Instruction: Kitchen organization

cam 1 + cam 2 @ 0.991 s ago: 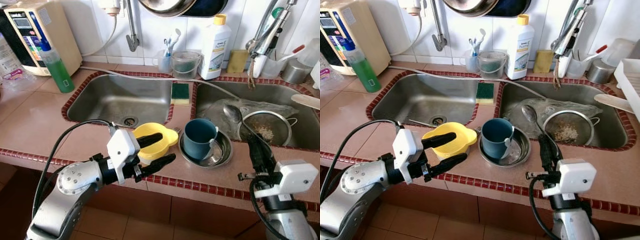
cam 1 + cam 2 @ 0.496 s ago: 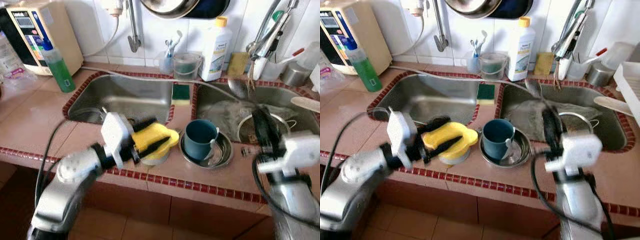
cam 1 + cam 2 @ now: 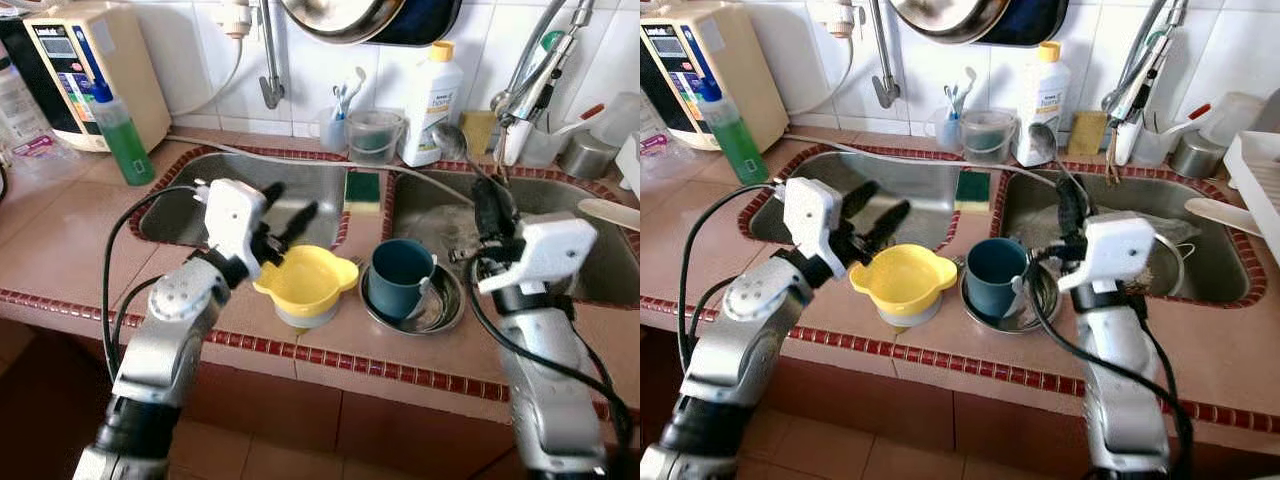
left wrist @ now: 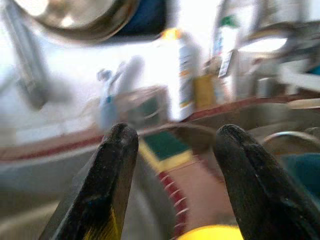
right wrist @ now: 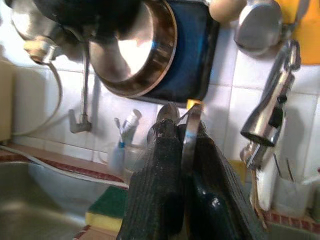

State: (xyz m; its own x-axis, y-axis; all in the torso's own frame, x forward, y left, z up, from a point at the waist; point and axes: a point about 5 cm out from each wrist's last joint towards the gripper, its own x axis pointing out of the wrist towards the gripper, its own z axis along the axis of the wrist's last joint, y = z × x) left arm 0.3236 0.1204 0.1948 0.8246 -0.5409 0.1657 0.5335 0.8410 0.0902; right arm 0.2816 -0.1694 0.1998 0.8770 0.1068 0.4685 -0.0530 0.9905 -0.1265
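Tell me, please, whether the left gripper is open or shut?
Open: the left gripper's black fingers stand well apart above the yellow bowl, holding nothing.

A home kitchen. A double steel sink [image 3: 250,205] is set in a tiled bench [image 3: 70,240] edged with small red tiles. Behind the sink, white wall tiles carry a tap [image 3: 268,60] and a hanging pan [image 3: 345,15]. Along the wall behind the sink stand a white bottle [image 3: 430,90], a cup of toothbrushes [image 3: 335,120] and a green soap bottle [image 3: 120,135]. A sponge [image 3: 361,187] lies on the divider of the sink. In front of the sink sit a yellow bowl [image 3: 305,285] and a blue mug [image 3: 400,275] in a steel dish [image 3: 445,305].
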